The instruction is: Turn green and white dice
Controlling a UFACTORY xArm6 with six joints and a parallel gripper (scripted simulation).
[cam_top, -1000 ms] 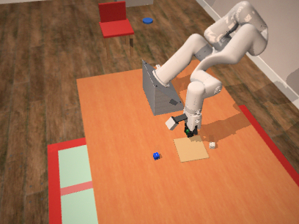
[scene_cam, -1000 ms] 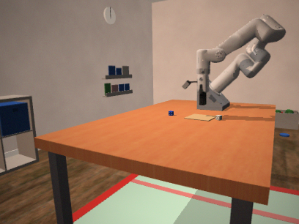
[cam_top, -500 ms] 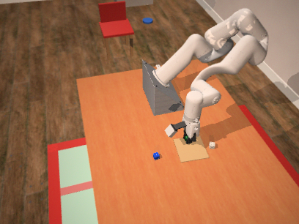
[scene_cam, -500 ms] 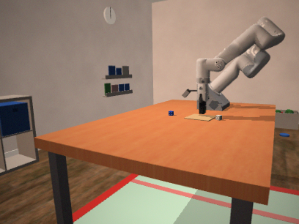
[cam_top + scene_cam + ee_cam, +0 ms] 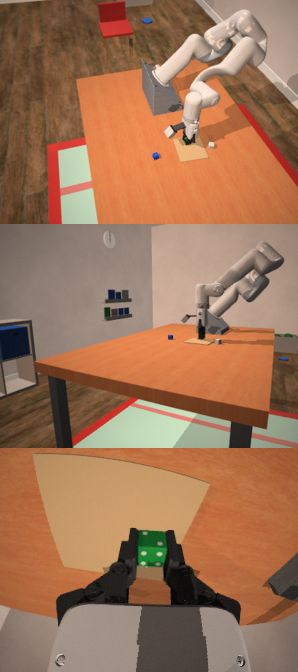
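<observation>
A blue die [image 5: 170, 337] sits on the table [image 5: 157, 370], apart from the mat [image 5: 193, 341]

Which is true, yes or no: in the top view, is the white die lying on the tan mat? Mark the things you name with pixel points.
No, the white die [image 5: 211, 145] [image 5: 218, 341] lies on the orange table [image 5: 124, 176] [image 5: 153, 370], beside the mat [image 5: 193, 154] [image 5: 193, 341].

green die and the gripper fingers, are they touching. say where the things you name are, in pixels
Touching: the wrist view shows the green die [image 5: 185, 139] [image 5: 152, 548] clamped between the gripper's fingers, a black pad against each side with no gap.
</observation>
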